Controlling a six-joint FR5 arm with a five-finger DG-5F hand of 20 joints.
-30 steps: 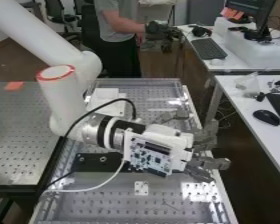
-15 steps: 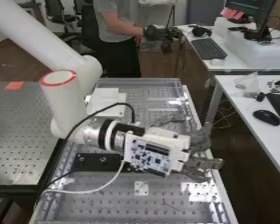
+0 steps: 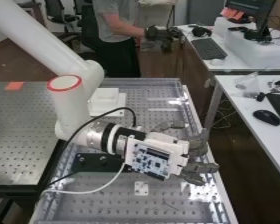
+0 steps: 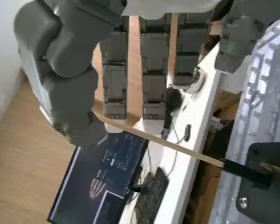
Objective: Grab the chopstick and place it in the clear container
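The white robot arm (image 3: 41,37) slants down over the perforated tabletop (image 3: 111,205), and its wrist carries the dark grey hand (image 3: 198,145) above that tabletop, near its long side edge. The black plate (image 3: 97,161) lies on the tabletop near the wrist, with the white stepped block (image 3: 107,96) farther along. A blue-and-white circuit board (image 3: 149,160) is mounted on the hand.

In the wrist view the fingers (image 4: 115,75) are grasping the chopstick (image 4: 167,144) near its pale wooden end. That end goes out of sight behind the bulkiest, nearest part of the hand, while the shaft crosses just beyond the tips of the straighter fingers. Most of its length juts out from the grasp to a dark end, seen against a black surface; whether that end touches the surface cannot be told.
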